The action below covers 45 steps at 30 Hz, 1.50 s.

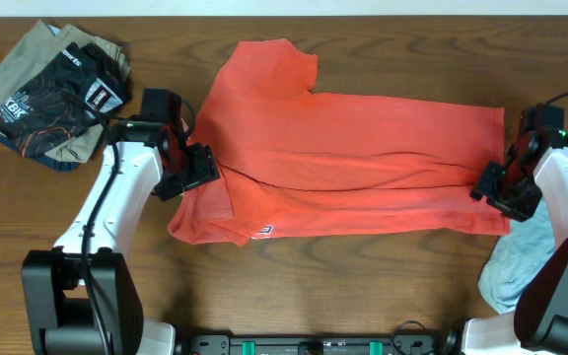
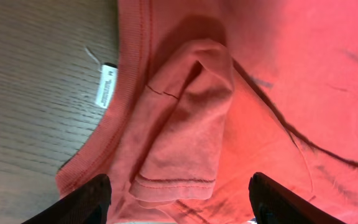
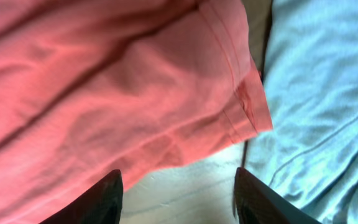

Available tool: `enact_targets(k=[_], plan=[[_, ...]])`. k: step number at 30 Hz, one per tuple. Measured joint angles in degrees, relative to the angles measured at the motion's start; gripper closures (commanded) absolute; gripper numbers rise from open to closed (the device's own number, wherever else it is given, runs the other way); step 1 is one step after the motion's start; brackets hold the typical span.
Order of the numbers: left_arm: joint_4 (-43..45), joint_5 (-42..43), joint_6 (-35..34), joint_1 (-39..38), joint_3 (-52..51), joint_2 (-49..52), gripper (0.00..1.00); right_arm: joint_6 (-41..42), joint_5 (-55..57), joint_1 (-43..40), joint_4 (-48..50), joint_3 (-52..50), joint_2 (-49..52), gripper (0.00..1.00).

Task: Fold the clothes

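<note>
My left claw (image 2: 179, 186) gapes over the T-shirt (image 1: 363, 148)'s tucked sleeve (image 2: 185, 124), right claw (image 3: 178, 177) wide by the hem (image 3: 241, 112), so the fold lies free.

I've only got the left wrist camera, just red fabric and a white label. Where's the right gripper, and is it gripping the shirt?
Observer: The right gripper is at the opposite, hem end of the T-shirt, jaws open with nothing between them.
Operator: Anything lying next to that end?
Observer: A pale blue garment lies right beside the hem corner.
Operator: Any other clothes around?
Observer: A dark and khaki pile sits at the far left corner, apart from the shirt.
</note>
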Motion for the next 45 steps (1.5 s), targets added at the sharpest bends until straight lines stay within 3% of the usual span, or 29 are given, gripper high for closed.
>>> enact_targets(k=[6, 12, 18, 24, 28, 44, 45], plan=[[0.02, -0.02, 0.00, -0.09, -0.37, 0.00, 0.27, 0.59, 1.68, 0.00, 4.63, -4.90, 0.00, 0.46], [-0.28, -0.02, 0.00, -0.09, -0.39, -0.02, 0.27, 2.62, 2.29, 0.00, 13.81, -9.18, 0.09, 0.56], [-1.03, -0.02, 0.00, -0.09, -0.42, -0.02, 0.28, 4.57, 2.60, 0.00, 15.74, -11.28, 0.09, 0.62], [-1.22, -0.02, 0.00, -0.09, -0.42, -0.02, 0.27, 5.73, 2.73, 0.00, 19.54, -13.35, 0.09, 0.76], [-1.22, -0.02, 0.00, -0.09, -0.42, -0.02, 0.27, 6.29, 2.82, 0.00, 23.41, -13.49, 0.09, 0.99], [-1.22, -0.02, 0.00, -0.09, -0.42, -0.02, 0.27, 5.31, -7.45, 0.00, 26.56, -8.09, 0.09, 0.99], [-1.22, -0.02, 0.00, -0.09, -0.42, -0.02, 0.27, 5.16, -7.65, 0.00, 27.26, -7.34, 0.09, 0.94]])
